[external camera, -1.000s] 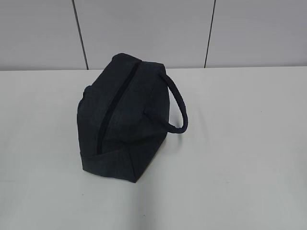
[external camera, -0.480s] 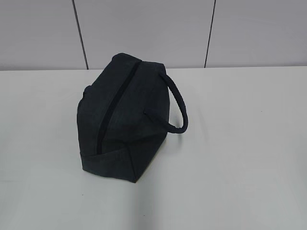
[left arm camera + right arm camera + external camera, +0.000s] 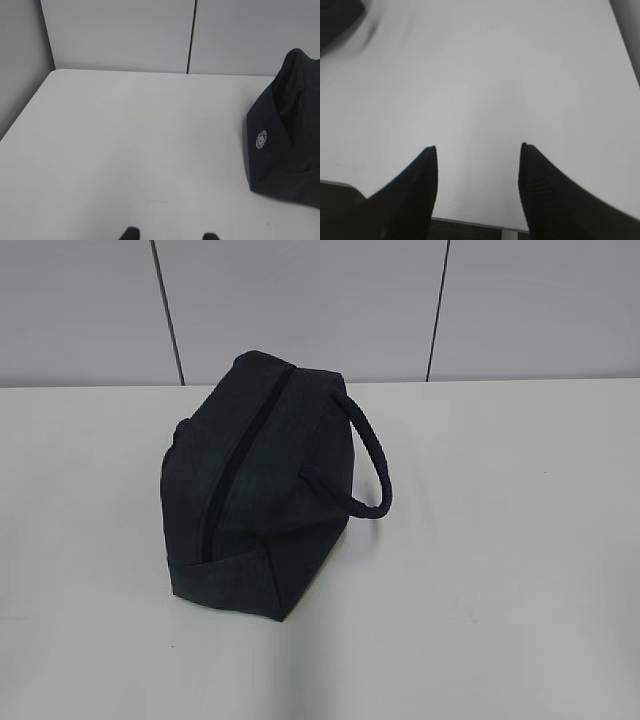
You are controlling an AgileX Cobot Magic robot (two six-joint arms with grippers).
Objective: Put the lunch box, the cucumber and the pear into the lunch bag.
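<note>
the left gripper (image 3: 170, 236) is being shown only as two dark fingertips (image 3: 131, 233) at the bottom edge of the left wrist view, with a gap between them, so it is being held apart. nothing is being gripped by it. in that view the white desk (image 3: 130, 145) is being seen below it, and one end of the lunch bag (image 3: 287, 130) is being seen at the right, with a small round white badge (image 3: 261, 139) on its side.

in the exterior view the lunch bag (image 3: 258, 485) is sitting a bit left of the middle of the desk (image 3: 500, 540), near the grey wall (image 3: 300, 305). it is dark navy and boxy. its zipper (image 3: 240, 455) is being seen as a dark line along the top, and it looks closed. its looped handle (image 3: 370, 465) is sticking out to the right.

the lunch box, the cucumber and the pear are not being shown in any view.

the right gripper (image 3: 477, 150) is being shown in the right wrist view with its two dark fingers (image 3: 415, 195) held wide apart over the bare desk (image 3: 485, 80). nothing is being held between them.
</note>
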